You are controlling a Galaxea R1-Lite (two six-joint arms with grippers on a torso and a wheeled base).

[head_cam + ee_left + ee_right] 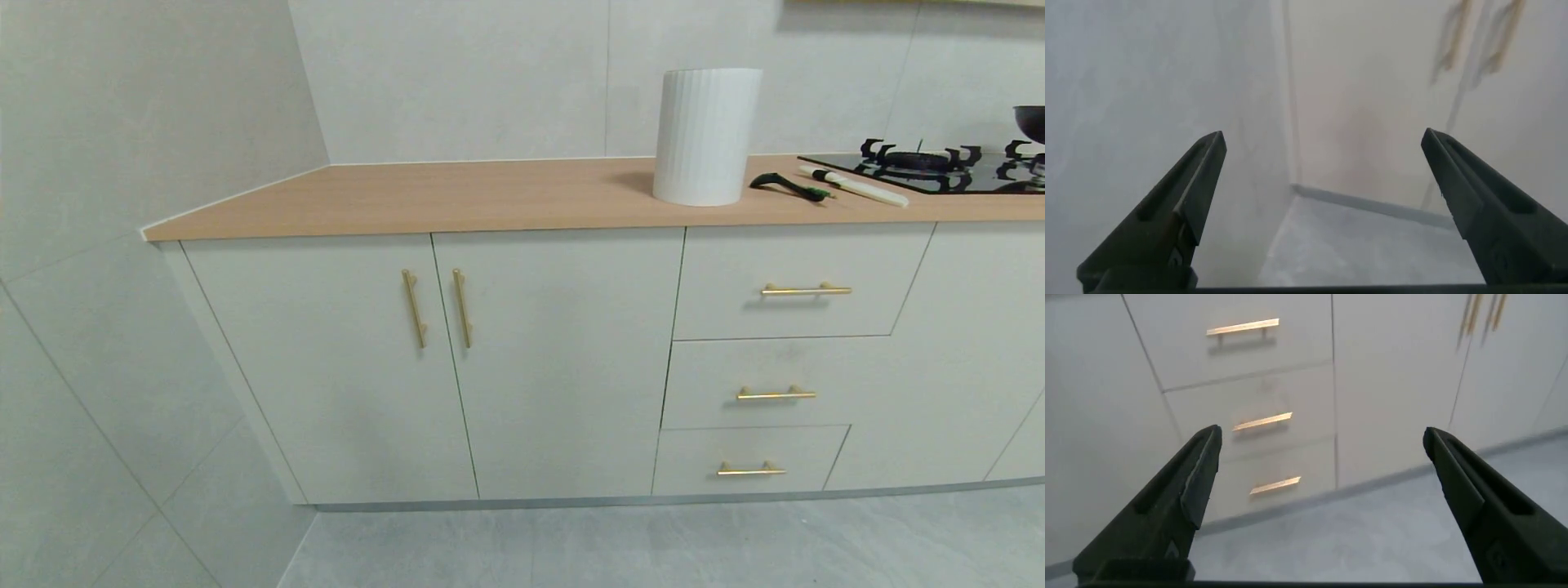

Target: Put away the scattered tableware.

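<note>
On the wooden countertop (pixel 457 196) lie a black-and-green utensil (pixel 790 187) and a long white utensil with a black band (pixel 853 185), both just right of a tall white ribbed canister (pixel 705 135). My left gripper (pixel 1323 143) is open, held low and facing the cabinet's left corner and the floor. My right gripper (pixel 1323 441) is open too, facing the stack of drawers (pixel 1253 420) with nothing between its fingers.
The cabinet has two doors with gold handles (pixel 438 308) and three drawers with gold pulls (pixel 804 289). A black gas hob (pixel 939 167) sits at the counter's right end. A grey wall (pixel 122 245) closes the left side. Grey floor (pixel 653 547) lies in front.
</note>
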